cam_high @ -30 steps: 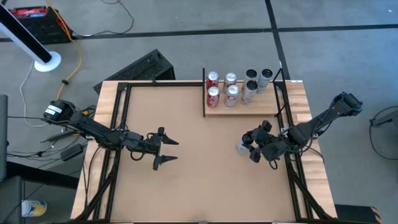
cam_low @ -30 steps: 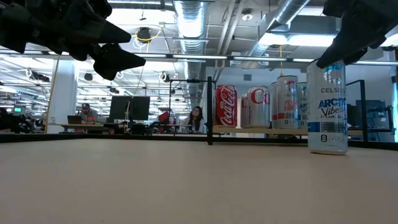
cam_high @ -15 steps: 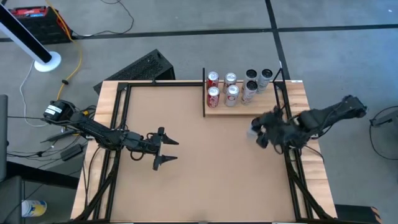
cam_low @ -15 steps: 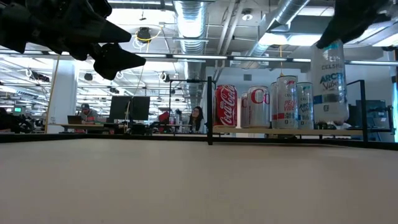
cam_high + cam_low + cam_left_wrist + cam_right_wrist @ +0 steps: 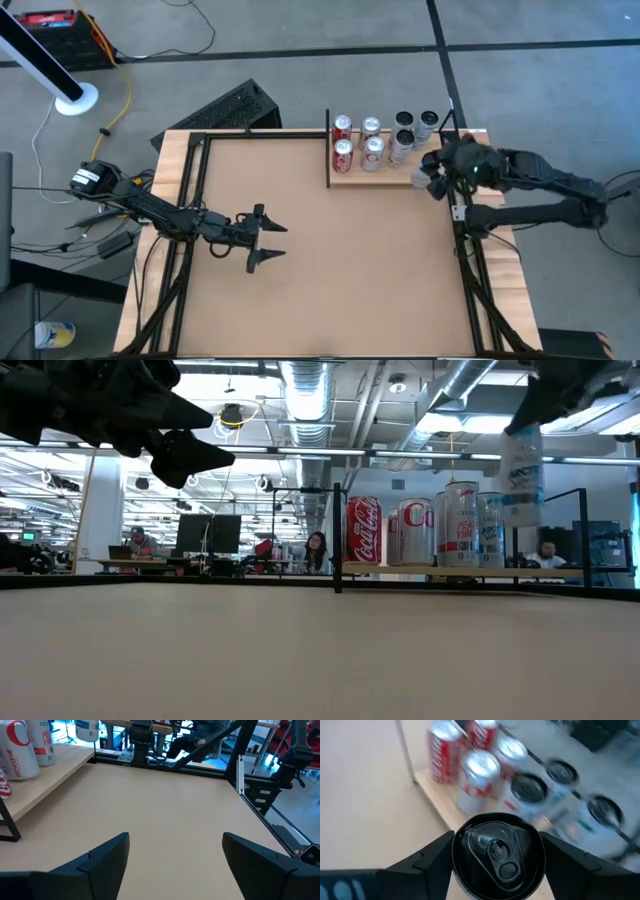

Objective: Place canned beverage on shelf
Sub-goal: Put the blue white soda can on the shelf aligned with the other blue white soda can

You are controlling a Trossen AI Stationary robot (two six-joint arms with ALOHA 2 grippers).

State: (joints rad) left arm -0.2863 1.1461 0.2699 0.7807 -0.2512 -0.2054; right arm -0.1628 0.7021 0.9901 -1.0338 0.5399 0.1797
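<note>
**Can held over the shelf's free end**

Right gripper grips my white can, lifted above the pale shelf beside seven standing cans. Left gripper hangs spread apart over mid-table.

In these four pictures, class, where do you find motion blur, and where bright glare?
Right wrist view: the shelved cans are smeared by motion, while the held can stays sharp. Low view: ceiling lights glare, and the raised can looks soft. High and left wrist views: evenly lit and sharp.
</note>
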